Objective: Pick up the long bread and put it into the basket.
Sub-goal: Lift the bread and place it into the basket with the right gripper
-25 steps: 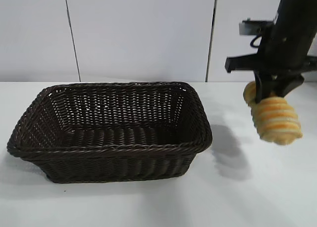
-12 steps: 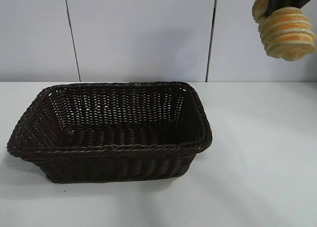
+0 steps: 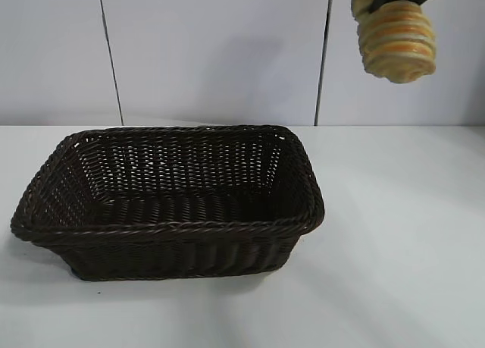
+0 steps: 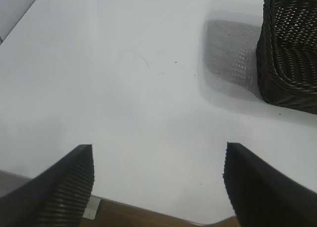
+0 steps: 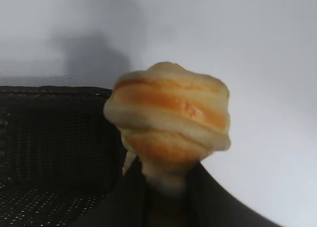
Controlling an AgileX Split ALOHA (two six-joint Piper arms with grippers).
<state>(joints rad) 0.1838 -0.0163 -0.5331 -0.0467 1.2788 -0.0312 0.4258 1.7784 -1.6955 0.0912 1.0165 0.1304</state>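
The right gripper [image 5: 166,187] is clamped narrowly across the middle part of the long bread [image 3: 396,39], an elongated oval loaf of pale tan with orange-brown crosswise ridges; the dark jaws pinch the loaf between its ends, so bread juts free on both sides of them, which leaves the striped body clear to go down first. In the exterior view the loaf hangs high in the air at the upper right, well above the white table [image 3: 402,242] and off to the right of the basket [image 3: 167,227], a large rectangular one of dark brown woven wicker with sloping sides and a braided rim; the height looks chosen to clear that rim on the way across. The right wrist view shows the basket's wall [image 5: 54,138] beside and below the loaf, not yet under it; the carry is judged to be under way, the drop not yet due. The basket sits empty, its long side towards the exterior camera, with ample room for so short a loaf.

The left gripper [image 4: 157,187] is parked low over the bare table, jaws spread wide and holding nothing; a corner of the basket shows farther off in its view, well apart from it.
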